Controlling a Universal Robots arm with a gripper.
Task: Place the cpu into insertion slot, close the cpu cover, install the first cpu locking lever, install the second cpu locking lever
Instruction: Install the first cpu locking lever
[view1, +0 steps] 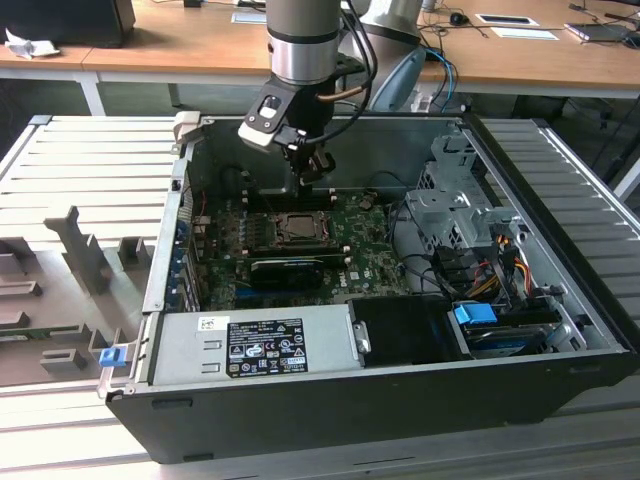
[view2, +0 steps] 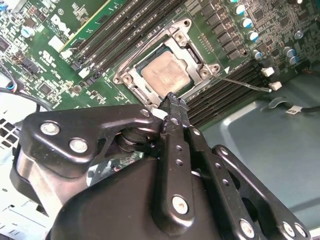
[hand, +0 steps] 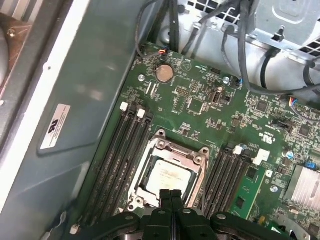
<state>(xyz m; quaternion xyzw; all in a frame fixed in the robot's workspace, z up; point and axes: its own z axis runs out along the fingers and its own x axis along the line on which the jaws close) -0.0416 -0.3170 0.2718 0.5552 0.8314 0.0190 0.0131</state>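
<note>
Pincer (hand: 171, 194) closed above cpu (hand: 169, 175); cover (hand: 177, 150) apparently down.

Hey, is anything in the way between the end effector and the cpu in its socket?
Nothing visible does. In the first wrist view the end effector, shut and empty, hangs at the edge of the cpu, which lies inside its metal frame. The memory slots run alongside, not between.

Grey power supply (view1: 185, 350), coin cell battery (hand: 164, 73), metal drive cage (view1: 450, 205)
</note>
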